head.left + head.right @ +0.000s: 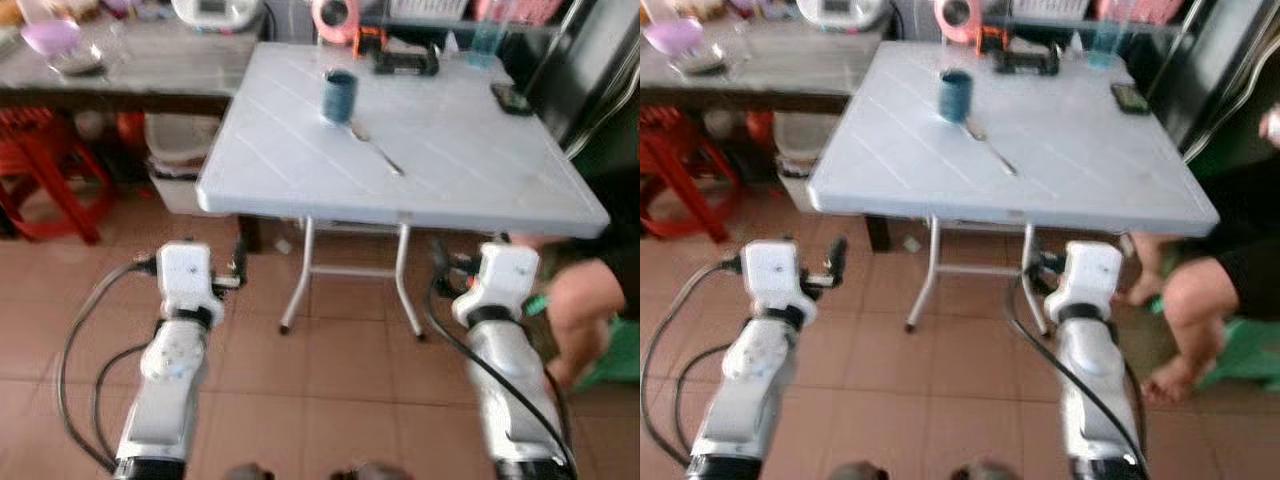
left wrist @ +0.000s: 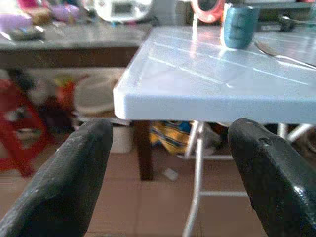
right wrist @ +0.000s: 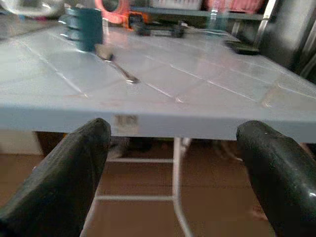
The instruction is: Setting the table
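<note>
On the pale blue square plastic tabletop (image 1: 450, 150) I see a dark teal mug (image 1: 339, 96) at eleven o'clock and a metal spoon (image 1: 378, 150) touching it, so most setting remains; my left claw (image 2: 168, 173) and right claw (image 3: 173, 168) hang open and empty below the near edge, a seated person's leg (image 1: 1195, 300) at three o'clock.

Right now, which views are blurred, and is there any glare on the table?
Both eye views are softly motion-blurred; left wrist view shows bright sheen on the pale blue plastic table; right wrist view smears the dark teal mug and silver metal spoon.
</note>
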`<state>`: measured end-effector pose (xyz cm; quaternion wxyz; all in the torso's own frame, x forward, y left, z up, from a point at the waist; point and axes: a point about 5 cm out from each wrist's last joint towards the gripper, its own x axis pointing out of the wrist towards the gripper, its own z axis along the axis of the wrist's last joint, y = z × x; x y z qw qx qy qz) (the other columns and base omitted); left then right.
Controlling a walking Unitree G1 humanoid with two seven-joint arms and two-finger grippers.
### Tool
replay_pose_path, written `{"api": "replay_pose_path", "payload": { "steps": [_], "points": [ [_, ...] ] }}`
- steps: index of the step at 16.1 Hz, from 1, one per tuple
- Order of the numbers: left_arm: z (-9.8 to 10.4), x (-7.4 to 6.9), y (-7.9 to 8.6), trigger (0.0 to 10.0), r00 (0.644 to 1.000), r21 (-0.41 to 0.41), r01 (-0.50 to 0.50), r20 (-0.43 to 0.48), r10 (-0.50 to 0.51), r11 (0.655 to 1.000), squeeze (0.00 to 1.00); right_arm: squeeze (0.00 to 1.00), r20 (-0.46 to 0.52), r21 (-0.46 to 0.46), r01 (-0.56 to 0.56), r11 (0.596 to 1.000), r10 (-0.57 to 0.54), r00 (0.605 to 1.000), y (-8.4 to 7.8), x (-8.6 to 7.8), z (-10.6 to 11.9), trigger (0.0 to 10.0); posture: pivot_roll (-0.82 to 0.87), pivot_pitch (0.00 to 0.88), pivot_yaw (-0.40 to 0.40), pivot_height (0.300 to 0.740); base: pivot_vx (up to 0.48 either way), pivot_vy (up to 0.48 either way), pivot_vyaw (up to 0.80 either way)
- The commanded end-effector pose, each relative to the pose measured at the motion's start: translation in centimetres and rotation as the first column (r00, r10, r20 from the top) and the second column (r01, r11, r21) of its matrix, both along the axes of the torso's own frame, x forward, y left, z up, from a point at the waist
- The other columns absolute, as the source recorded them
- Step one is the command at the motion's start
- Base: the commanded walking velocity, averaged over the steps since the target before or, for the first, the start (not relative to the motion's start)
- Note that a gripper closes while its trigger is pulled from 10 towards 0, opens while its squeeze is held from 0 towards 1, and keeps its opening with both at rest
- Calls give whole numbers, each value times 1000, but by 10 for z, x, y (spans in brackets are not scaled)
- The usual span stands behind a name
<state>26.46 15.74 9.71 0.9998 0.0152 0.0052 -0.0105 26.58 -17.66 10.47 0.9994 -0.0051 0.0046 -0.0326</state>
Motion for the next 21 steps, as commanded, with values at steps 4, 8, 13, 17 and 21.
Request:
{"api": "replay_pose_path", "payload": {
  "steps": [4,8,13,17,21],
  "points": [
    [4,2,-2,10000,999,-14,37,20,-37,999,0,0,12,-95,6,995,-5,1000,-2,4,3,10000,-9,0,26,740,437,0,0],
    [5,3,-4,10000,999,-18,46,23,-45,999,0,0,-36,-43,-6,999,5,999,2,3,-3,10000,-12,0,29,740,400,0,0],
    [6,4,-4,10000,998,-20,50,26,-50,999,0,0,-21,14,-4,1000,4,1000,0,2,-3,10000,-9,0,28,740,413,0,0],
    [6,5,-5,10000,998,-24,51,23,-51,998,0,839,-12,0,1,1000,-1,1000,-2,4,-1,10000,-10,0,28,740,419,0,0],
    [7,6,-6,10000,998,-21,54,25,-53,998,0,0,-19,1,-29,1000,29,999,4,4,-2,10000,-11,0,27,740,395,0,0]
  ]
}}
